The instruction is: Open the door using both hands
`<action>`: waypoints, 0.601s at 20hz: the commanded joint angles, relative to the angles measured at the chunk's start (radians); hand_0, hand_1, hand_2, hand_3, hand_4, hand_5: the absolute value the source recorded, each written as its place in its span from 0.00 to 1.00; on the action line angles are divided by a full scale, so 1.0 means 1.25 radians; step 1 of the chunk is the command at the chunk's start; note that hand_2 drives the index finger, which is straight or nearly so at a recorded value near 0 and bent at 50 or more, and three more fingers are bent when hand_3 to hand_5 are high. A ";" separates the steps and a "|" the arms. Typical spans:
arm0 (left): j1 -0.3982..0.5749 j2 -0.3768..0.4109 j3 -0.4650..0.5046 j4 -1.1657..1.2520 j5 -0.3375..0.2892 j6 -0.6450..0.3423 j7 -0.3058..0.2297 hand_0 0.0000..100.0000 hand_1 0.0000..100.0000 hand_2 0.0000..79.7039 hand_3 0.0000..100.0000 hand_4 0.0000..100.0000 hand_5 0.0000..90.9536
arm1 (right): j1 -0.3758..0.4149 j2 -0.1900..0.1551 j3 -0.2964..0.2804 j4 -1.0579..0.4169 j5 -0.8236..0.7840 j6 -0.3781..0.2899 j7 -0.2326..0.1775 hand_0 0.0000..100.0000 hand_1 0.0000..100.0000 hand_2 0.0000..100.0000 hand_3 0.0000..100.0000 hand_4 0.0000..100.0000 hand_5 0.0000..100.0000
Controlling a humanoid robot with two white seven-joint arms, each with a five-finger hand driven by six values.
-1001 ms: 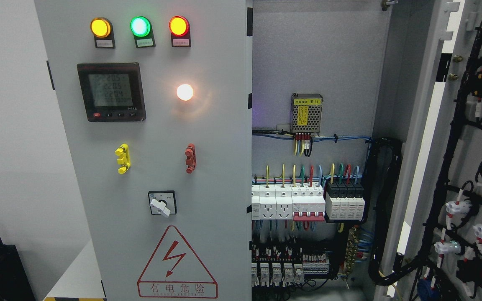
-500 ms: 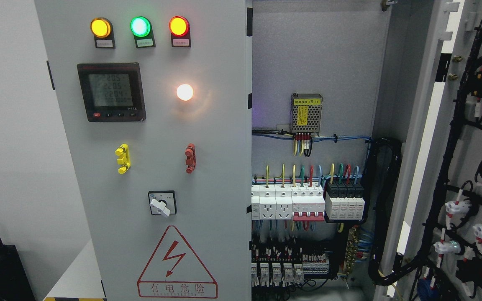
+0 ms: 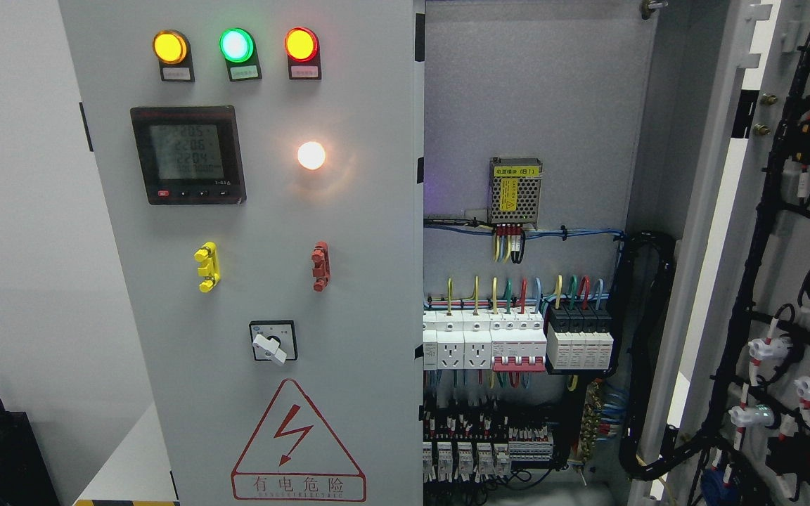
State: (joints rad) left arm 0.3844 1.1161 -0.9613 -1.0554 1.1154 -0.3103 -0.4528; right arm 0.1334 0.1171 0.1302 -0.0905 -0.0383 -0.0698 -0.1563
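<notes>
A: Hands? Fingers?
B: Neither is showing in the head view, so can't tell.
A: Doors?
B: Right door (image 3: 785,281) is hanging wide open at the cabinet's right edge, the left door (image 3: 257,281) is looking shut. I'm judging the next move is reaching for its right edge

The warning sign (image 3: 298,441) on the left door (image 3: 363,281) reads "有电危险"; the meter (image 3: 188,154) shows 2206 and 2204.

An electrical plant room or industrial lab. A tall grey steel switchgear cabinet (image 3: 349,211) stands open, white circuit breakers (image 3: 482,341) and coloured wiring (image 3: 517,292) inside.
</notes>
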 commanded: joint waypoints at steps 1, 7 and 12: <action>0.095 -0.284 0.233 0.283 -0.162 0.004 0.001 0.00 0.00 0.00 0.00 0.03 0.00 | 0.000 0.000 0.000 0.000 0.000 0.001 0.000 0.11 0.00 0.00 0.00 0.00 0.00; 0.019 -0.466 0.252 0.504 -0.241 0.002 0.000 0.00 0.00 0.00 0.00 0.03 0.00 | 0.000 0.000 0.000 0.000 0.000 0.001 0.000 0.11 0.00 0.00 0.00 0.00 0.00; -0.068 -0.582 0.254 0.665 -0.264 0.002 0.000 0.00 0.00 0.00 0.00 0.03 0.00 | 0.000 0.000 0.000 0.000 0.000 0.001 0.000 0.11 0.00 0.00 0.00 0.00 0.00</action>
State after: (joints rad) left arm 0.3815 0.7325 -0.7539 -0.6356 0.8453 -0.3088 -0.4486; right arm 0.1334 0.1171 0.1301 -0.0905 -0.0383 -0.0698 -0.1563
